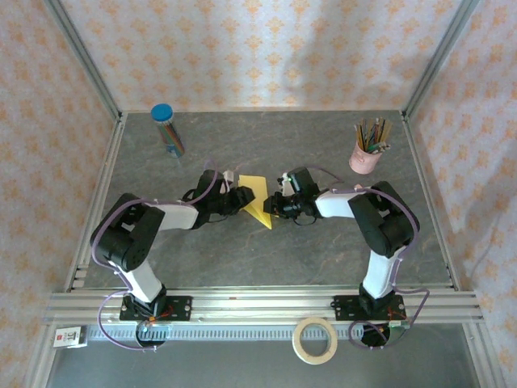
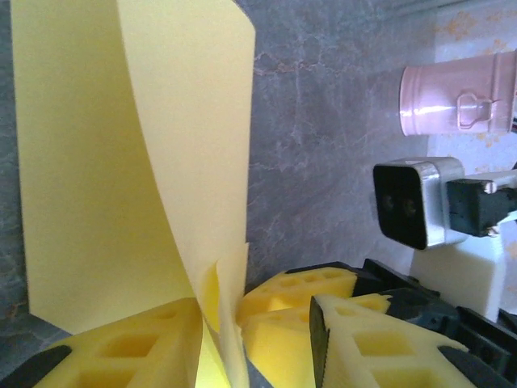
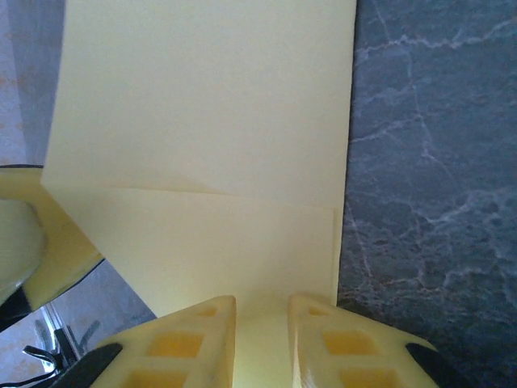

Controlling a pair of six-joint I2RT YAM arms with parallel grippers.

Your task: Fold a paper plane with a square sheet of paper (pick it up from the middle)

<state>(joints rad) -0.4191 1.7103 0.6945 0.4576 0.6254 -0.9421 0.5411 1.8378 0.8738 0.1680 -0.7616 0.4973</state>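
The yellow paper sheet (image 1: 257, 196) sits mid-tabletop (image 1: 323, 255), part folded and caught between my two arms. From above it reads as a narrow wedge: broad end toward the far wall, sharp tip toward the near edge and a touch right, so its long axis runs far-to-near on a slight slant. On the left wrist camera one flap stands up off the surface and curls over. My left end effector (image 2: 242, 347) is partly open around the paper where that curl gathers. The right end effector (image 3: 262, 323) has its fingers narrowly apart with paper showing in the gap, and I can't tell whether it pinches or only rests there. A faint crease crosses the sheet just ahead of those fingers. To do this fold well I'd anchor with one side, lay the raised flap down slowly along the long axis, match the edges before pressing, and avoid pulling the arms apart, since thin paper tears. The pink cup (image 1: 365, 158) stands well clear
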